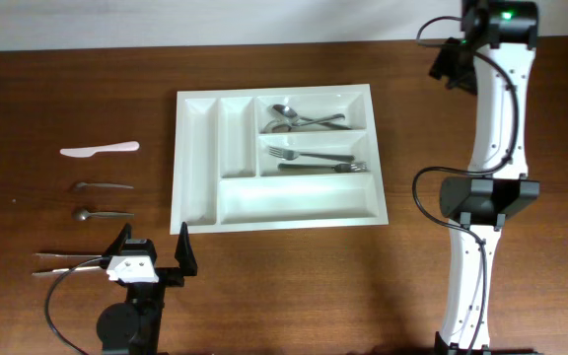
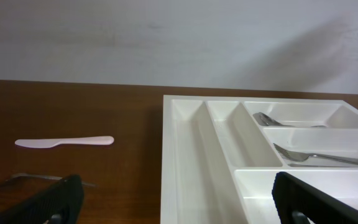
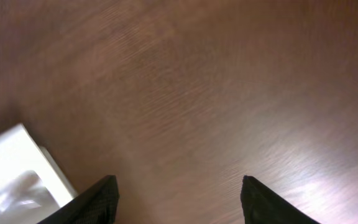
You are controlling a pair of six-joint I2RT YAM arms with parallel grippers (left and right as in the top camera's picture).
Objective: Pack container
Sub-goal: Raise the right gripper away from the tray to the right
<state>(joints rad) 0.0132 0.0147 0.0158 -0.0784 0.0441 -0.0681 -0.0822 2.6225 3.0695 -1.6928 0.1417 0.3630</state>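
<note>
The large white rectangular plastic cutlery tray (image 1: 197,168) is sitting in the middle of the dark brown wooden table (image 1: 294,286), its two narrow upright compartments on the left and both lying bare. In the upper right compartment, shiny metal spoons (image 1: 299,119) are resting in a loose pile. In the compartment below them, metal forks (image 1: 309,155) are lying lengthwise, with what may be a knife along their lower edge. The long bottom compartment is holding nothing.

Left of the tray and well apart from it, a pale pink plastic knife (image 1: 100,150) is lying flat, with a slim metal spoon (image 1: 104,185) and a second slim metal spoon (image 1: 102,212) below it. Two thin metal utensils (image 1: 65,261) are lying just beside the left gripper (image 1: 153,245), which is hovering near the tray's lower left corner with its fingers spread wide and gripping nothing.

The right gripper (image 3: 178,183) is hanging over bare wood off the tray's corner, its fingers parted and empty.
</note>
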